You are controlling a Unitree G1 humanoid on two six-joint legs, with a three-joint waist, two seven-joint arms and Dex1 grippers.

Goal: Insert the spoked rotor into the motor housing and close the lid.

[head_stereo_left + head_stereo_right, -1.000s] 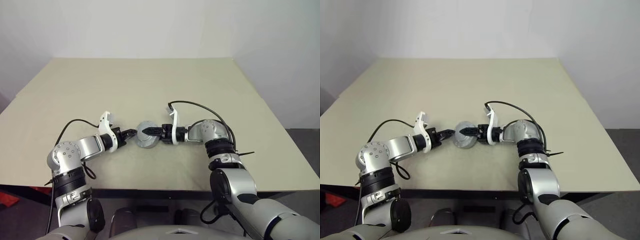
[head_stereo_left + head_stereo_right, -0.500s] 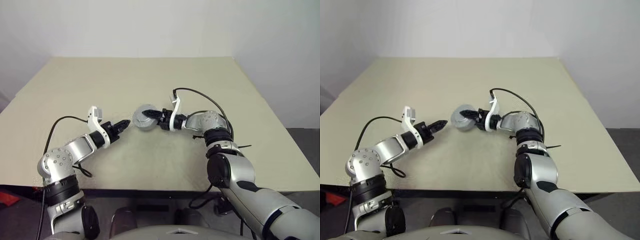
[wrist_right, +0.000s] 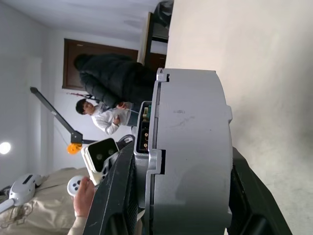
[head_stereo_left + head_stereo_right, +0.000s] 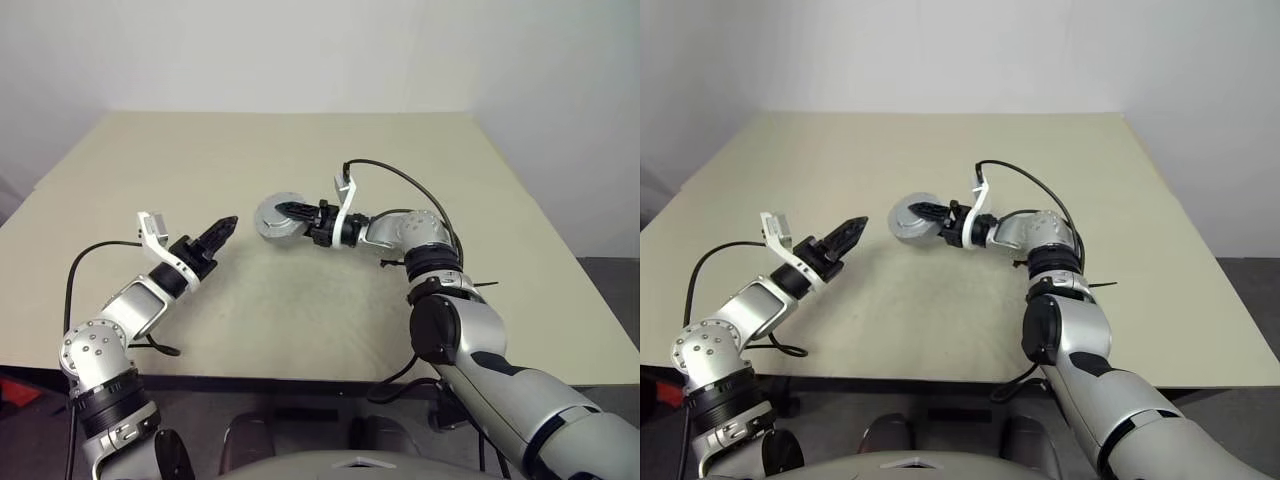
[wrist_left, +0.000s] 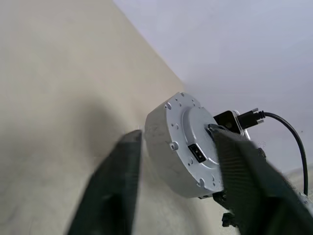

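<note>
The right pincer point(image 4: 293, 213) is clamping the closed housing point(image 4: 272, 218) on edge, lifted above the desk point(image 4: 330, 320) near frame centre, while the left pincer point(image 4: 222, 229), empty and parted, is hanging well apart, so a slack grip risks dropping it.

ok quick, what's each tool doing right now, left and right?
Left tool: open, holding nothing.
Right tool: closed on the motor, lifted off the table.
</note>
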